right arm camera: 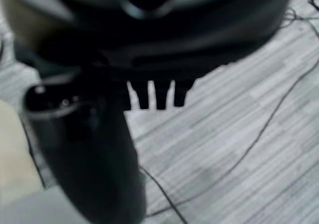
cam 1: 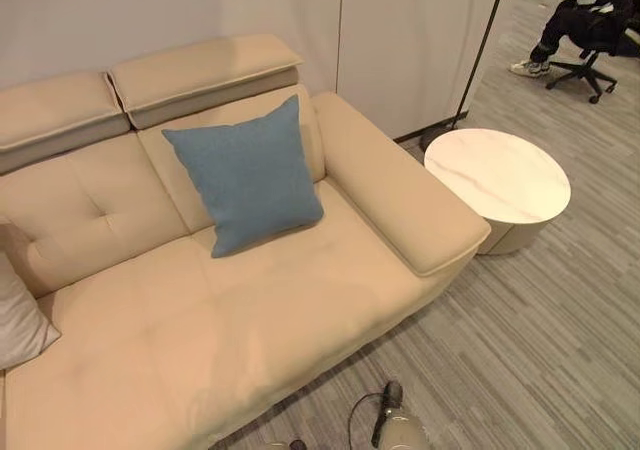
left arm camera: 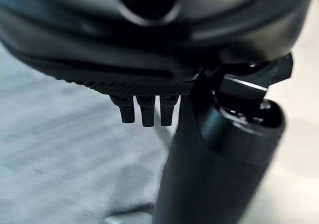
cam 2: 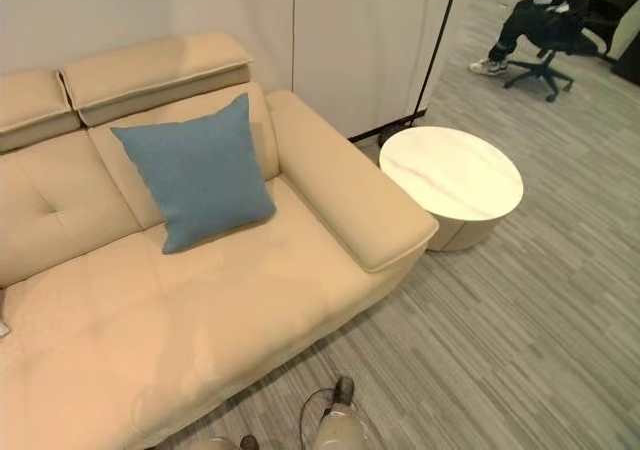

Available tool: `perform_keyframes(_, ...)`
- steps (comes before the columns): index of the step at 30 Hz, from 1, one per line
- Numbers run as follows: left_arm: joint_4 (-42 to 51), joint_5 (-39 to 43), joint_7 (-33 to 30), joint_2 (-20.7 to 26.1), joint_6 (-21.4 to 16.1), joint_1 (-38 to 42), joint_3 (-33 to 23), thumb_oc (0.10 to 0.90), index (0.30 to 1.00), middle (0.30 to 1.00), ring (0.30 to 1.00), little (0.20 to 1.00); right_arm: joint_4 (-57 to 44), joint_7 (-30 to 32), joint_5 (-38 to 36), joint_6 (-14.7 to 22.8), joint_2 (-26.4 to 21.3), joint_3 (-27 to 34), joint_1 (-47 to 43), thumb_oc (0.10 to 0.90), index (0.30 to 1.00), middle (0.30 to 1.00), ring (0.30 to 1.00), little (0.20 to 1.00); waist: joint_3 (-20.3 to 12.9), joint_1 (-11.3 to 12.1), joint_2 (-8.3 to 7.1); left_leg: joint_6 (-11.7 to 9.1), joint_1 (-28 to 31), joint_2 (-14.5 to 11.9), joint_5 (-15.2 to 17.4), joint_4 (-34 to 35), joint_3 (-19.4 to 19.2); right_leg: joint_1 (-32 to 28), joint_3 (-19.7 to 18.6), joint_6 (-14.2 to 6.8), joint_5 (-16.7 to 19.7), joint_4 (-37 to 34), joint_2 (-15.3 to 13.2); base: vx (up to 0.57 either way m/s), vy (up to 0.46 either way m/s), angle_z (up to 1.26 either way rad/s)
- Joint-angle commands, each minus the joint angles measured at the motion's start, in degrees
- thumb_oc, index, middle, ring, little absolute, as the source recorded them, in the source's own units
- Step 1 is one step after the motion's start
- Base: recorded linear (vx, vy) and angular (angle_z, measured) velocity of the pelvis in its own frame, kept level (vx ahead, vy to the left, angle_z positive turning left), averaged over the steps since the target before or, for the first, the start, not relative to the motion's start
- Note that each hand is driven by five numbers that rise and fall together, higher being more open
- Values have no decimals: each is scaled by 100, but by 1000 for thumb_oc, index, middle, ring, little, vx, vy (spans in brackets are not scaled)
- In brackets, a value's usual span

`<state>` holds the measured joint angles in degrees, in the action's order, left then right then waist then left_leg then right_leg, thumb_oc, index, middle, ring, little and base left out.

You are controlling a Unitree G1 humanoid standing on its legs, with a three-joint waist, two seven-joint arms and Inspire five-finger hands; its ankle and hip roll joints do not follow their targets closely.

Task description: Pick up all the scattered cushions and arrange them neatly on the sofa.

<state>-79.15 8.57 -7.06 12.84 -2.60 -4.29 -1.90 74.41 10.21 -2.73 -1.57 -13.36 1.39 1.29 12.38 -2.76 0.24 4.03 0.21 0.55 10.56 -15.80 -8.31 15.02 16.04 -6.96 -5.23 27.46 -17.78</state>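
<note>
A blue cushion (cam 1: 247,175) leans upright against the backrest of the beige sofa (cam 1: 200,330), near its right armrest (cam 1: 400,195). A pale grey cushion (cam 1: 18,315) lies on the seat at the sofa's far left, cut off by the view's edge. My left hand (left arm camera: 144,109) hangs over grey carpet beside the sofa's pale front, its fingers straight and nothing in it. My right hand (right arm camera: 154,97) hangs over the carpet too, its fingers straight and likewise holding nothing.
A round white marble-topped side table (cam 1: 497,175) stands on the carpet just right of the armrest. A black floor-lamp pole (cam 1: 480,55) rises behind it by the wall. A person sits on an office chair (cam 1: 590,30) at the far right back.
</note>
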Motion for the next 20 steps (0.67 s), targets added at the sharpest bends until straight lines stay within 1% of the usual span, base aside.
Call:
perform_keyframes(1, -158, -283, -392, 452, 114, -91, -295, 800, 900, 900, 900, 900, 185, 212, 43, 30, -357, 52, -169, 800, 900, 900, 900, 900, -57, 149, -77, -268, 125, -170, 51, 530, -155, -1032, -129, -86, 106, -586, 225, -141, 22, -40)
perform_keyframes(2, -149, -259, -423, 465, 95, -120, -340, 800, 900, 900, 900, 900, 236, 261, -44, 42, -336, 119, -139, 800, 900, 900, 900, 900, -143, 210, -110, -246, 44, -166, 24, 497, -206, -1219, -257, -105, 57, -623, 327, -228, -31, -47)
perform_keyframes(3, -135, -83, -440, 466, 77, -95, -411, 800, 900, 900, 900, 900, 374, 259, -347, 73, -270, 209, -129, 800, 900, 900, 900, 900, -289, 378, -243, -253, -133, -163, -76, 481, -255, -1567, -495, -117, -133, -992, 601, -141, -50, -48)
perform_keyframes(4, -136, -82, -440, 467, 77, -92, -411, 800, 900, 900, 900, 900, 376, 258, -348, 74, -269, 209, -132, 800, 900, 900, 900, 900, -311, 384, -238, -256, -154, -172, -103, 500, -260, -1548, -497, -110, -102, -1023, 614, -146, -138, -54)
perform_keyframes(5, -103, 83, -452, 442, 20, -39, -481, 800, 900, 900, 900, 900, 444, 239, -397, 68, -221, 154, -136, 800, 900, 900, 900, 900, -432, 376, -324, -303, -205, -207, -146, 515, -269, -1608, -690, -64, -232, -1508, 831, -64, -123, -36)
perform_keyframes(6, -46, 155, -452, 422, -4, -11, -502, 800, 900, 900, 900, 900, 460, 228, -362, 52, -235, 95, -149, 800, 900, 900, 900, 900, -479, 379, -342, -317, -211, -231, -143, 524, -287, -1691, -717, -48, -209, -1774, 893, -117, -188, -25)
perform_keyframes(7, 56, 357, -427, 347, -39, 54, -518, 800, 900, 900, 900, 900, 398, 200, -293, 24, -291, -7, -205, 800, 900, 900, 900, 900, -524, 376, -346, -344, -149, -290, -205, 650, -311, -1732, -753, -25, -146, -1997, 978, -64, -106, -9)
perform_keyframes(12, 176, 630, -351, 222, -52, 185, -495, 800, 900, 900, 900, 900, 222, 200, -305, 49, -387, -46, -332, 800, 900, 900, 900, 900, -577, 333, -366, -406, -69, -341, -339, 840, -314, -1834, -769, 3, -60, -2290, 1035, -56, -81, -14)
perform_keyframes(13, 296, 808, -318, 109, -61, 331, -405, 800, 900, 900, 900, 900, 142, 204, -312, 39, -397, -100, -399, 800, 900, 900, 900, 900, -622, 304, -378, -464, -41, -378, -447, 964, -292, -1857, -758, 12, -20, -2403, 1066, -51, -72, -8)
perform_keyframes(14, 296, 809, -318, 107, -61, 332, -405, 800, 900, 900, 900, 900, 141, 204, -312, 38, -399, -99, -400, 800, 900, 900, 900, 900, -618, 302, -377, -465, -32, -377, -456, 976, -290, -1865, -754, 13, -16, -2410, 1066, -80, -100, 0)
perform_keyframes(18, 473, 604, -283, -23, -27, 477, -44, 800, 900, 900, 900, 900, 187, 174, -46, -5, -309, -389, -431, 800, 900, 900, 900, 900, -673, 262, -346, -540, 59, -411, -651, 1264, -283, -1949, -669, 16, 74, -2632, 1105, -75, -67, -1)
perform_keyframes(20, 455, 526, -277, -10, -9, 476, -9, 800, 900, 900, 900, 900, 200, 165, -3, -9, -279, -433, -408, 800, 900, 900, 900, 900, -687, 252, -335, -550, 93, -408, -679, 1329, -286, -1982, -654, 17, 93, -2690, 1111, -20, -16, 1)
